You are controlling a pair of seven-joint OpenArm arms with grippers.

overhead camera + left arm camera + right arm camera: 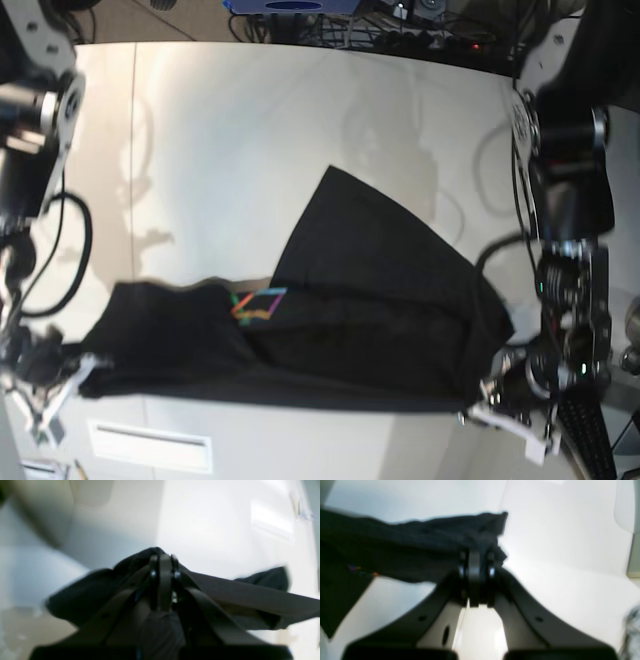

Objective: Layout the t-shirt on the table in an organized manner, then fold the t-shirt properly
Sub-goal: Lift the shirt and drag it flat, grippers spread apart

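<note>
Table [250, 110], off-white and wide, fills the base view, with a black shirt [370, 320] stretched across its near side between two robot arms, one pointed flap reaching toward the table's middle and a small rainbow line print [257, 303] showing near the centre. Left gripper [163, 560] is pressed together, pinching a bunched shirt edge at the base view's right, and right gripper [475, 555] likewise pinches the opposite end at that view's left.

a robotics lab: cable clutter [420, 35] behind the table [250, 120].
</note>
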